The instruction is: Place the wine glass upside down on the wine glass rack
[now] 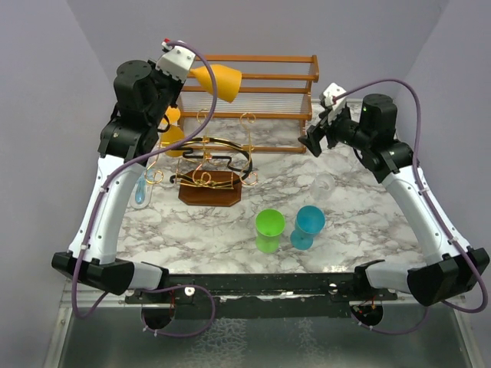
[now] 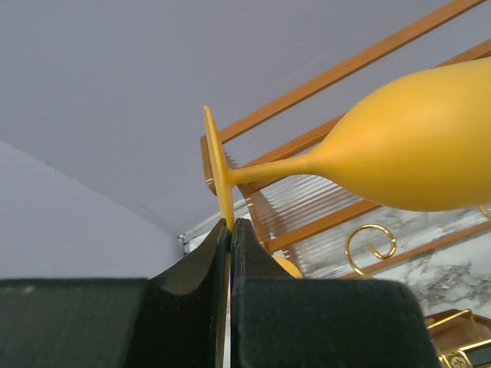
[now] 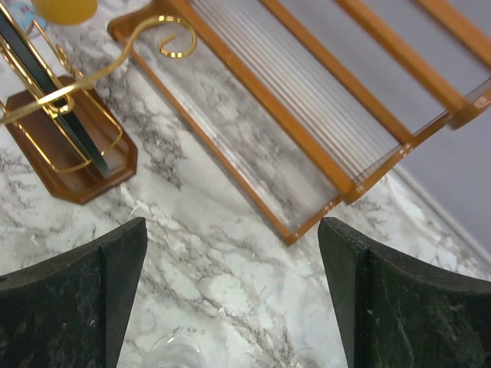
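My left gripper [image 1: 190, 70] is shut on the foot of a yellow wine glass [image 1: 219, 80] and holds it on its side, high above the wine glass rack [image 1: 209, 190]. In the left wrist view the jaws [image 2: 230, 228] pinch the thin foot and the bowl [image 2: 422, 146] points right. The rack is gold and black wire on a dark brown base, also seen in the right wrist view [image 3: 46, 165]. A second yellow glass [image 1: 173, 132] hangs at the rack's left. My right gripper [image 1: 310, 142] is open and empty above the marble [image 3: 230, 253].
A two-tier orange-brown wooden shelf [image 1: 257, 90] stands behind the rack. A green cup [image 1: 269, 230] and a blue goblet [image 1: 308, 225] stand at front centre. A clear glass [image 1: 324, 182] stands below my right gripper. A bluish glass [image 1: 141, 195] hangs at the rack's far left.
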